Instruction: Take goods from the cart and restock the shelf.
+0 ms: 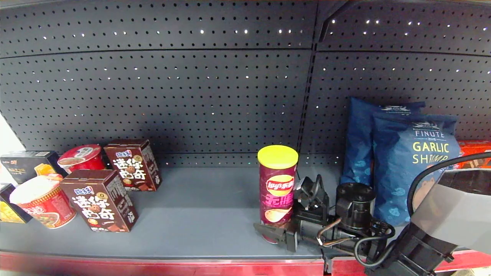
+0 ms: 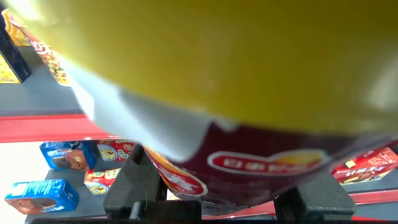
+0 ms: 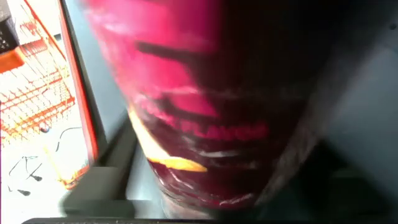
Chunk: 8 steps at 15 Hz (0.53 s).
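A maroon chips can (image 1: pixel 277 188) with a yellow lid stands upright on the grey shelf (image 1: pixel 199 214), right of its middle and near the front edge. My right gripper (image 1: pixel 274 231) is at the can's base with a finger on either side, opening. In the right wrist view that can (image 3: pixel 205 112) sits close between the fingers. A second yellow-lidded maroon chips can (image 2: pixel 249 93) lies between the dark fingers (image 2: pixel 134 186) of my left gripper (image 2: pixel 217 202), which is shut on it.
Two brown cookie boxes (image 1: pixel 101 199), noodle cups (image 1: pixel 42 201) and dark boxes stand at the shelf's left. Blue garlic shrimp bags (image 1: pixel 406 161) lean against the pegboard just right of the can. The orange wire cart (image 3: pixel 34 93) and lower shelves with blue boxes (image 2: pixel 43 196) show in the wrist views.
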Available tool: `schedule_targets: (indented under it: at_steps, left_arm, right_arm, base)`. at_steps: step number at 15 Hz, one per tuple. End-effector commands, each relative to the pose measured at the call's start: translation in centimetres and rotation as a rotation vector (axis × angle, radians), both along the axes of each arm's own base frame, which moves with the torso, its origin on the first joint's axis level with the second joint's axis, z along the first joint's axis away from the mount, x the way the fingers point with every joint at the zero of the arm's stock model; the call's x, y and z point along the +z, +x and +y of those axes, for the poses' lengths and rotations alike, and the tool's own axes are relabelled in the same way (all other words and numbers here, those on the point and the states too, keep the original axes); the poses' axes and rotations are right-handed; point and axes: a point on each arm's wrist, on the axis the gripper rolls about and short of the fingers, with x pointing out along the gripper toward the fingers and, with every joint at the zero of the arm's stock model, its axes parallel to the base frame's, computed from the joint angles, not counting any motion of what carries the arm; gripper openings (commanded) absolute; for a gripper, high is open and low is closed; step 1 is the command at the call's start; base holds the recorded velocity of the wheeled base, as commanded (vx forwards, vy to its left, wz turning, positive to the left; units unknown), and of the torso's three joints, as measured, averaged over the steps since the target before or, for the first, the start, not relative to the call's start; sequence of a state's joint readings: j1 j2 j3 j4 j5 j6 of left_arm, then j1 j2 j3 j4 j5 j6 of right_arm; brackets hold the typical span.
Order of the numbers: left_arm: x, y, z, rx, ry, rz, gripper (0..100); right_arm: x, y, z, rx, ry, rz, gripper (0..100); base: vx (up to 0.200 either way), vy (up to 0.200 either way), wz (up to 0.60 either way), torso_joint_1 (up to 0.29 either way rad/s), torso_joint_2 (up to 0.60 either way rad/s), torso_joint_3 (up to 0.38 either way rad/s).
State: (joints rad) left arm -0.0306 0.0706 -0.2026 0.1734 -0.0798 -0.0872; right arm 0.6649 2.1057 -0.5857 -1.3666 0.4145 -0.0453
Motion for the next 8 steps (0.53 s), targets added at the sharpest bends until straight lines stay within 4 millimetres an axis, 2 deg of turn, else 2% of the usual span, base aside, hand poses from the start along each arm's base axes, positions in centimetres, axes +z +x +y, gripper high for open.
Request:
schedule_targets:
  at_steps: [1,5,8]
  left_arm:
    - [0.0,0.0,0.0,0.0,0.0,0.001,0]
    - [-0.1,0.0,0.0,0.0,0.0,0.005,0]
    - [0.0,0.0,0.0,0.0,-0.002,0.002,0]
  right_arm:
    - [-0.3,-0.1,0.0,-0.001,-0.008,0.009,100]
    - [0.2,-0.4,-0.2,0.001,-0.001,0.0,100]
    - [0.7,-1.4,-1.0,-0.001,0.001,-0.003,100]
  base:
    - [0.0,0.0,0.0,0.0,0.0,0.0]
    - [0.0,0.0,0.0,0.0,0.0,0.0]
    - [0.0,0.0,0.0,0.0,0.0,0.0]
